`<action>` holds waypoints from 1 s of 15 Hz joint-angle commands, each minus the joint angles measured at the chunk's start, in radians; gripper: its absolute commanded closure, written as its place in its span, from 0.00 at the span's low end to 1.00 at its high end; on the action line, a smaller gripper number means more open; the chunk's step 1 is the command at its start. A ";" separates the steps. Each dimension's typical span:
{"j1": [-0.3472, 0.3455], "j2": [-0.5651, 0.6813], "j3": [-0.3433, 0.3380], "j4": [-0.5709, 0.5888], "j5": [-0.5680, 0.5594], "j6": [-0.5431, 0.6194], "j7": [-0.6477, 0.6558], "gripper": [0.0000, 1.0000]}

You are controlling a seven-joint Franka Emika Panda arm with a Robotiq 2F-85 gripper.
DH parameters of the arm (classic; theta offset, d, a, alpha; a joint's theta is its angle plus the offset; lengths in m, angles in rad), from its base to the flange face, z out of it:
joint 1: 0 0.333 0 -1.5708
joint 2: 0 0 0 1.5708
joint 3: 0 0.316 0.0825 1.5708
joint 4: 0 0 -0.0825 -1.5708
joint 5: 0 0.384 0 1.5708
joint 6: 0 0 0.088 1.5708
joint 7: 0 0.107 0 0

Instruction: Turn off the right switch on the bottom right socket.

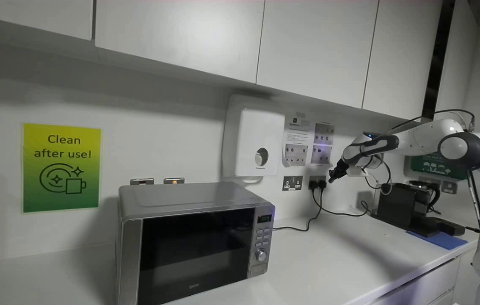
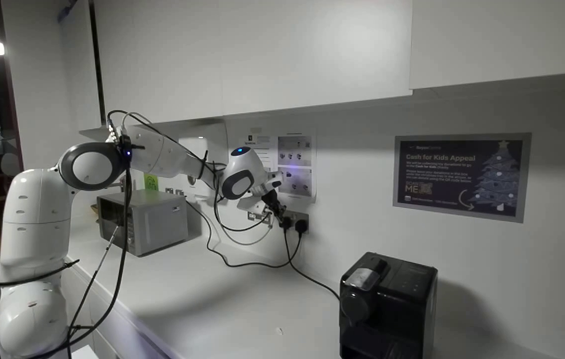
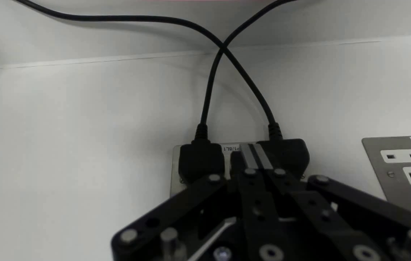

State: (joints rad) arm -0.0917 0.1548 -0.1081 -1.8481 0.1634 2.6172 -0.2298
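Observation:
A metal double socket holds two black plugs on the wall; its plate shows in both exterior views (image 1: 318, 177) (image 2: 305, 216) and in the upside-down wrist view (image 3: 175, 168). In the wrist view one plug (image 3: 202, 161) is left of my fingertips, and the other plug (image 3: 294, 154) is partly behind them. My gripper (image 3: 256, 156) is shut, its fingertips together with nothing between them, in front of the plate's middle. It also shows close to the socket in both exterior views (image 1: 332, 176) (image 2: 281, 218). The socket's switches are hidden by the gripper and plugs; contact cannot be told.
A double socket without plugs (image 1: 292, 183) sits beside it, also in the wrist view (image 3: 395, 174). Black cables (image 3: 223, 45) hang crossed from the plugs. A microwave (image 1: 197, 250) and a black coffee machine (image 2: 387, 304) stand on the counter. Wall cupboards (image 1: 316, 51) hang above.

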 commanded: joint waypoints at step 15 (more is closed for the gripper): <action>-0.031 0.180 0.025 0.239 -0.013 0.022 0.057 1.00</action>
State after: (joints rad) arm -0.0974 0.3013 -0.1026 -1.6621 0.1635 2.6177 -0.1939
